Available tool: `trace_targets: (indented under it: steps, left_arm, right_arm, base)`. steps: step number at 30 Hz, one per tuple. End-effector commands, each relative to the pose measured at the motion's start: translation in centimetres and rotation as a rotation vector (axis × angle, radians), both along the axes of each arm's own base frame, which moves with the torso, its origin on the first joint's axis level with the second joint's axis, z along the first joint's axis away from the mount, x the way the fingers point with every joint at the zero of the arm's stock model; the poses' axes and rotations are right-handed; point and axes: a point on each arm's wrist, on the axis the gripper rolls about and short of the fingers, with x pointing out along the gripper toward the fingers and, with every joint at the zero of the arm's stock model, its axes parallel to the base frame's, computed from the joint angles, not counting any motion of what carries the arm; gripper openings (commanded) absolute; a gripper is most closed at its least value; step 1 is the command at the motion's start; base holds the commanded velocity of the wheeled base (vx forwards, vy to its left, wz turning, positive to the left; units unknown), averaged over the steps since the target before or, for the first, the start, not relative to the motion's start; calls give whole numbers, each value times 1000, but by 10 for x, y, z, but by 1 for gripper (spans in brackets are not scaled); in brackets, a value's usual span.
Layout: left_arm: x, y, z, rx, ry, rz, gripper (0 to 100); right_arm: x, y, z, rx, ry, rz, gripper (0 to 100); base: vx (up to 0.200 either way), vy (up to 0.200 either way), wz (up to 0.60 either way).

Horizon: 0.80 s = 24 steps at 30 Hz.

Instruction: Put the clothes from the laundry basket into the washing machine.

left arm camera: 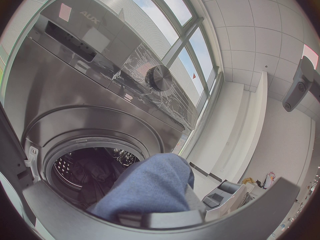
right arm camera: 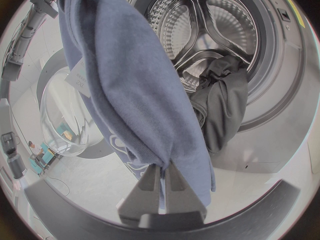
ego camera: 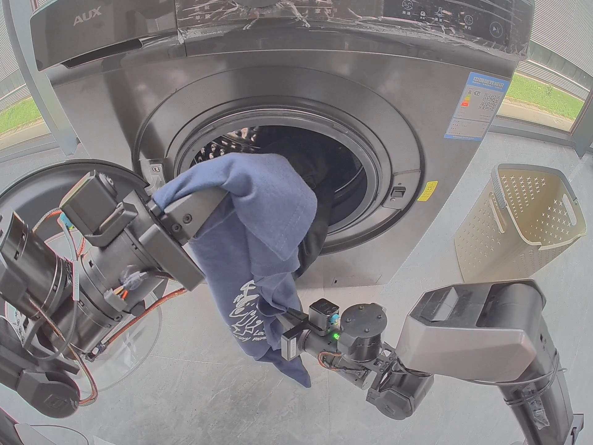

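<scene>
A blue shirt (ego camera: 259,230) hangs in front of the washing machine's open drum (ego camera: 290,174). My left gripper (ego camera: 204,202) holds its upper end at the drum's mouth, the cloth (left arm camera: 153,187) draped over the fingers. My right gripper (right arm camera: 162,169) is shut on the blue shirt's (right arm camera: 133,84) lower part, low before the machine, also seen in the head view (ego camera: 285,319). A dark garment (right arm camera: 220,100) lies in the drum and spills over its lower rim. The cream laundry basket (ego camera: 525,217) stands on the floor to the machine's right.
The machine's round door (right arm camera: 63,114) stands swung open on the left, beside my left arm. Grey floor tiles (ego camera: 204,390) lie open in front of the machine. A window wall runs behind it.
</scene>
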Motion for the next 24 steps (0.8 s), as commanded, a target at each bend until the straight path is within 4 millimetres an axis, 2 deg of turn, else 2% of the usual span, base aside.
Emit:
trace_targets:
  steps: [1,3,5,6,7,8,10,12,13,14,18,24]
  left_arm:
    - [4,4,-1,4,6,25,0]
    - [6,6,-2,3,7,35,0]
    - [9,9,-2,5,10,48,0]
    - [9,9,-2,5,10,48,0]
    - [11,11,-2,4,11,60,0]
    - [11,12,-3,3,14,62,0]
    - [12,13,-3,4,15,69,0]
    - [12,13,-3,3,16,69,0]
    - [12,14,-3,-3,22,68,0]
    - [12,15,-3,-6,24,71,0]
    - [10,20,-5,-5,33,82,0]
    - [10,30,-15,19,68,120,0]
  right_arm:
    - [-18,-21,39,17,-6,-3,0]
    - [-27,-31,49,12,-2,-5,0]
    - [-37,-51,66,10,-2,-23,0]
    - [-37,-51,66,10,-2,-23,0]
    - [-47,-70,81,18,-2,-43,0]
    - [-50,-79,87,22,0,-56,0]
    - [-55,-100,98,32,-4,-97,0]
    - [-55,-106,102,36,-9,-111,0]
    - [-55,-121,115,68,-26,-149,0]
    - [-56,-127,121,89,-36,-169,0]
    - [-62,-143,151,183,-98,-231,0]
    - [-68,-154,204,329,-254,-253,0]
  base:
    - [0,0,0]
    - [0,0,0]
    - [0,0,0]
    - [0,0,0]
    - [0,0,0]
    - [0,0,0]
    - [0,0,0]
    - [0,0,0]
    - [0,0,0]
    - [0,0,0]
    - [0,0,0]
    - [0,0,0]
